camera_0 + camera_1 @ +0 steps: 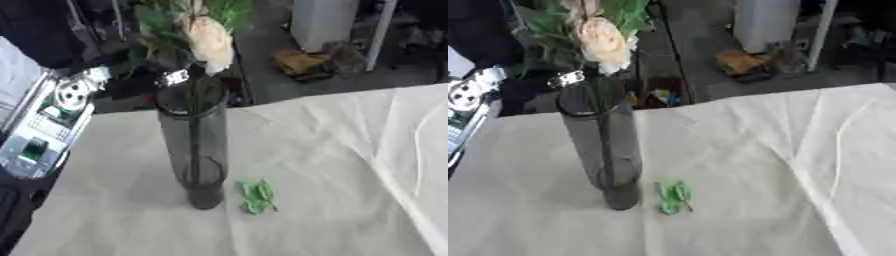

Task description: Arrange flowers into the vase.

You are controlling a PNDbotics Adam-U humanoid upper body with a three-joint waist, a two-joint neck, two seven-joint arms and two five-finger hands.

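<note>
Flower [211,44], a pale bloom with green leaves, stands in the vase [194,150] in the left eye view, its stem running straight down inside the dark glass, so its long axis is upright and matches the vase's own. The vase stands on the table [332,165] left of centre, and a small green leaf [258,196] lies on the cloth just beside its foot, to the right. A robot hand shows at the left edge, but I cannot tell whether it is open or closed. In the right eye view the flower [602,41] tops the vase [607,145] likewise, the leaf [674,196] again near its base. As I judge it, any coming reach could start from the left edge toward that upright stem.
</note>
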